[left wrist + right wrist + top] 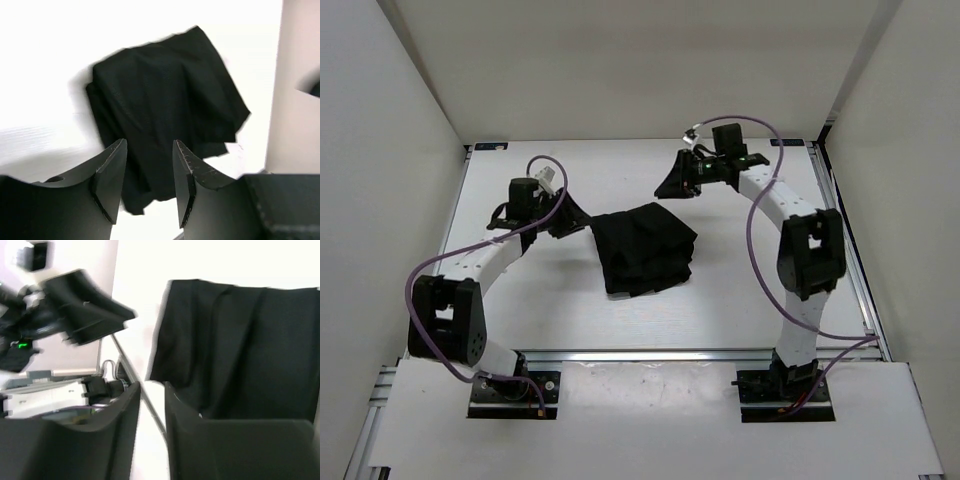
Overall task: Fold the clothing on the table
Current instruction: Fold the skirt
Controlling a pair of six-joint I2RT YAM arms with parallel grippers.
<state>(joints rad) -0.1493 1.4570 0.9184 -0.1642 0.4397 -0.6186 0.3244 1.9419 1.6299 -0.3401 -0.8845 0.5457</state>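
The black clothing (pixel 642 248) lies bunched in a compact folded heap in the middle of the white table (pixel 540 300). My left gripper (pixel 575 215) hovers just off the heap's left edge, apart from it. In the left wrist view it (pixel 150 145) is open and empty, with the clothing (pixel 165 100) on the table beyond its tips. My right gripper (pixel 675 180) hangs above the table behind the heap's far right corner. In the right wrist view it (pixel 151 387) shows a narrow gap with nothing in it, the clothing (pixel 240 345) lying past it.
Aluminium rails (pixel 850 250) edge the table, and white walls (pixel 390 150) close in left, right and behind. Purple cables (pixel 440 270) loop off both arms. Both arm bases (pixel 515 390) sit at the near edge. The blurred left arm (pixel 30 325) shows in the right wrist view.
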